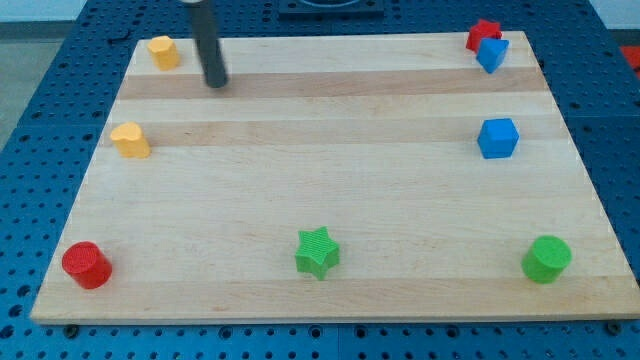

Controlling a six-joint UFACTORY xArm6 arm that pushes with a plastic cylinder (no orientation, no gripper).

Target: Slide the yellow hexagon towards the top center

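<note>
The arm shows only as a straight, dark grey rod, round in section and smooth, with a faint sheen down its side. Its tip [216, 84] ends blunt and slightly rounded. No cables, screws or markings can be made out.

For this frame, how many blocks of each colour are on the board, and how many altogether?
Yellow: 2, the hexagon and the heart-like block
Red: 2, the cylinder and the star-like block
Blue: 2, the cube and the angular block
Green: 2, the star and the cylinder
Total: 8
</note>
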